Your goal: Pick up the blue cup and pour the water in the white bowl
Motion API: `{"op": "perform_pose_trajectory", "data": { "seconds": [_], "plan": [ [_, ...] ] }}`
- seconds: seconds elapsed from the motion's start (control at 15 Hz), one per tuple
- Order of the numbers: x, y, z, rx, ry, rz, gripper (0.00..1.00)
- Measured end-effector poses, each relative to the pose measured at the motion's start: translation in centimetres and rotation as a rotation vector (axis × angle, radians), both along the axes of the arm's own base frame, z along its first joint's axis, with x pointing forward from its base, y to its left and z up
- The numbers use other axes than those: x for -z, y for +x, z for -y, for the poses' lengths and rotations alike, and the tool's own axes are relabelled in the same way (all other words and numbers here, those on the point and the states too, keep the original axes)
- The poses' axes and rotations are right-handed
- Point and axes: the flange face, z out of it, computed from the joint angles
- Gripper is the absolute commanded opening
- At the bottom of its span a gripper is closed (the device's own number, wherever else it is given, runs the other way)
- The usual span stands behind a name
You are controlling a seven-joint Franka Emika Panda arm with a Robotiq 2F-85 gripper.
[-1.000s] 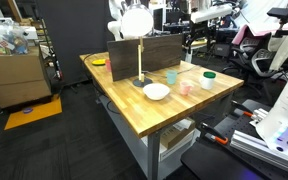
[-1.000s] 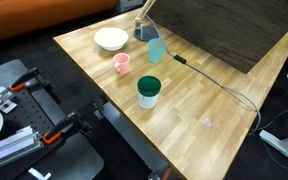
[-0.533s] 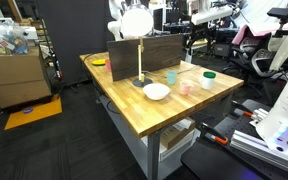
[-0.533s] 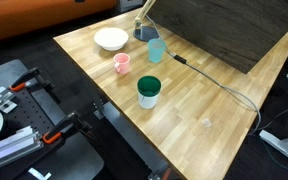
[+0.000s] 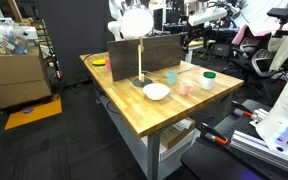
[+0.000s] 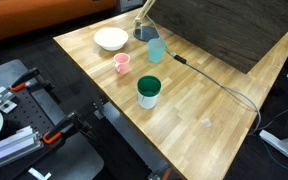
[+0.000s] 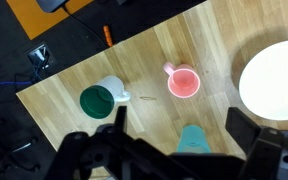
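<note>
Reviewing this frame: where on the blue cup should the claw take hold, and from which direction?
Probably the side wall, just under the rim, coming in from the open table side. The blue cup stands upright and has no handle. The lamp base and the dark board stand close behind it, while the pink cup stands apart from it.

Claw (image 7: 180,130) hangs high, pts down, jaws wide apart.

A wooden table (image 5: 134,105) stands on a dark floor (image 5: 74,140). A brown cardboard box (image 5: 14,75) sits at nine o'clock. A dark board (image 5: 149,50) stands along the table's twelve o'clock edge.
</note>
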Motion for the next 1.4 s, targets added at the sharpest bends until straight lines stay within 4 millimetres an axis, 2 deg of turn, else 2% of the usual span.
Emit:
{"op": "perform_pose_trajectory", "data": {
  "seconds": [0.53,0.73,1.0,1.4],
  "plan": [
    [0.2,0.3,0.0,0.003,0.002,0.009,1.0],
    [-0.2,2.3,-0.1,-0.012,0.001,0.057,1.0],
    [-0.8,5.8,1.0,-0.021,0.006,0.096,1.0],
    [-0.5,6.4,0.9,-0.023,0.008,0.09,1.0]
  ]
}}
